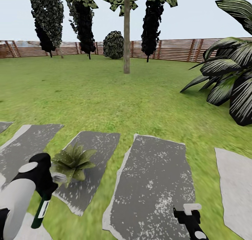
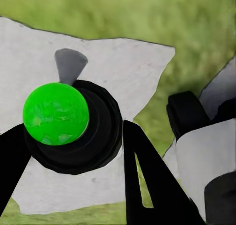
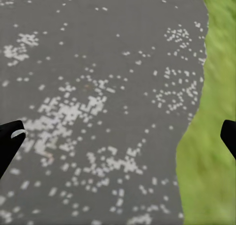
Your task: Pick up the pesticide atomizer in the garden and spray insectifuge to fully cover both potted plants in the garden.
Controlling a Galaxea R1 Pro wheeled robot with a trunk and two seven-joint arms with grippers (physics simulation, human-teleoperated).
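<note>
Atomizer [image 1: 40, 212] was in the left gripper [image 1: 43, 194], hanging down at the bottom left of the head view, just over the grass edge between two stones. It looked like a dark green bottle with a pale label, but the label was too small and blurry to read, so no brand or text to report. From the left wrist cam you looked straight down the bottle: a bright green round end [image 2: 55, 114] sat inside a black ring, with the black fingers [image 2: 147, 181] pressed in on both sides, so the jaws were clamped on it. Below it was a pale stepping stone [image 2: 123, 68] with grass around.

One plant [image 1: 71, 161] sat right beside the left gripper, a rosette of pointed green leaves sitting on a grey stone [image 1: 92, 152]. Couldn't make out its pot.

The right gripper [image 1: 188, 212] was at the bottom right of the head view, over the big speckled stone [image 1: 154, 177]. In the right wrist cam its two black fingertips [image 3: 10, 141] sat at opposite edges of the frame with bare grey stone between them, so wide open and holding nothing.

Further back there was lawn [image 1: 105, 89], a tree trunk [image 1: 126, 34], a brown slatted fence [image 1: 168, 49] and a big striped-leaf shrub [image 1: 231, 75] on the right.
</note>
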